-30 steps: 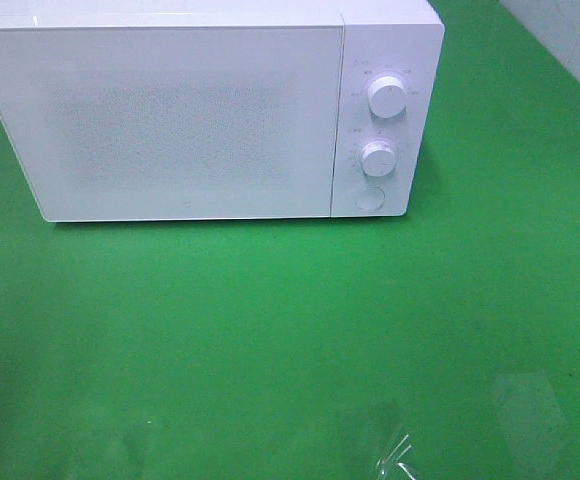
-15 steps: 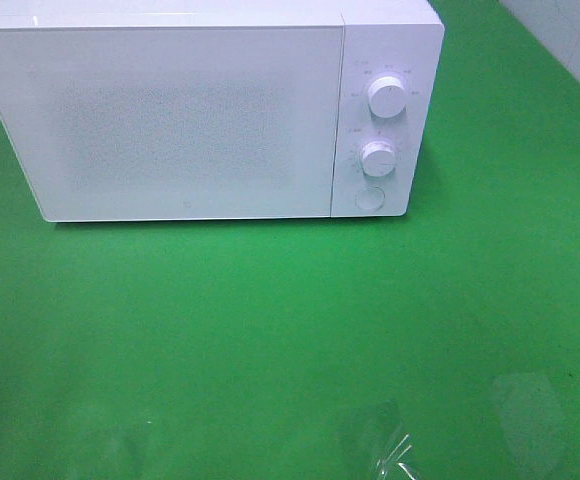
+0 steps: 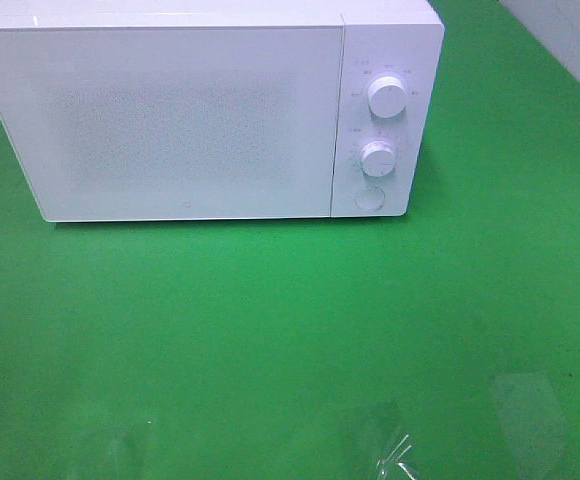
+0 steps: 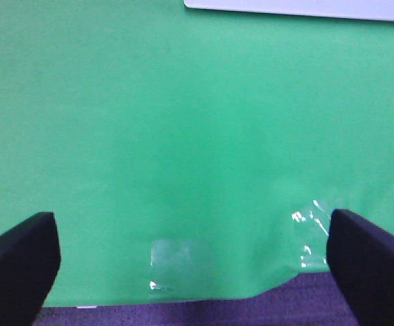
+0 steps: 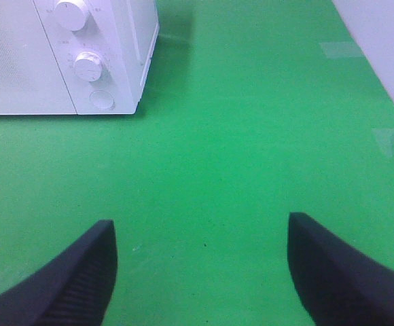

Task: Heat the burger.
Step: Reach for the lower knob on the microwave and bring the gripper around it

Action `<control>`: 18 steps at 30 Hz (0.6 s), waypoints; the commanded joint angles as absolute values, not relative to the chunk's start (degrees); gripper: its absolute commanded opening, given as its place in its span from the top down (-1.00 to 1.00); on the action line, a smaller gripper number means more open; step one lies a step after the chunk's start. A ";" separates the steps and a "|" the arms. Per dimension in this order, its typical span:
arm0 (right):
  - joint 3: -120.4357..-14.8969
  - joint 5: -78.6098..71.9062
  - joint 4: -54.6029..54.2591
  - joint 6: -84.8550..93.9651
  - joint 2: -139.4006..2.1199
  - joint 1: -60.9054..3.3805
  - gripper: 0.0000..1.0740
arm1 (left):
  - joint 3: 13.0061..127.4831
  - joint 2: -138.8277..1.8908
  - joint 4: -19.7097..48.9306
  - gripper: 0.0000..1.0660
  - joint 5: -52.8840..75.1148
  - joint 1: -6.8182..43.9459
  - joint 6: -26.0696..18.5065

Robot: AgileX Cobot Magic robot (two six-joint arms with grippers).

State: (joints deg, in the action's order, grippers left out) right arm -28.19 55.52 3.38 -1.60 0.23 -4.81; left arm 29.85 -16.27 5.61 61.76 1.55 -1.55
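The left gripper [image 4: 193,268] hangs over the green cloth [image 3: 270,330] near its front edge, jaws spread wide with nothing between them. Further back, the white microwave [image 3: 190,120] stands with its door shut and its control panel [image 3: 402,130] at the right; the burger shows in no view, so its place, long axis and facing cannot be told. The right gripper [image 5: 204,272] is parted and empty above bare cloth, off the microwave's front right corner.

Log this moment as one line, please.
microwave: door shut | burger: not in view | left pincer: open, empty | right pincer: open, empty
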 commanded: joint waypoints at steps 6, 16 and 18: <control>-28.07 54.89 3.32 -1.32 1.83 -4.53 -0.32 | 29.74 -3.38 5.67 -0.87 61.31 -0.57 -1.60; -28.07 54.89 3.32 -1.32 1.78 -4.53 -0.32 | 29.74 1.49 5.73 -0.87 61.25 -0.57 -1.60; -28.07 54.89 3.32 -1.32 1.78 -4.53 -0.32 | 29.74 1.49 5.73 -0.87 61.25 -0.57 -1.60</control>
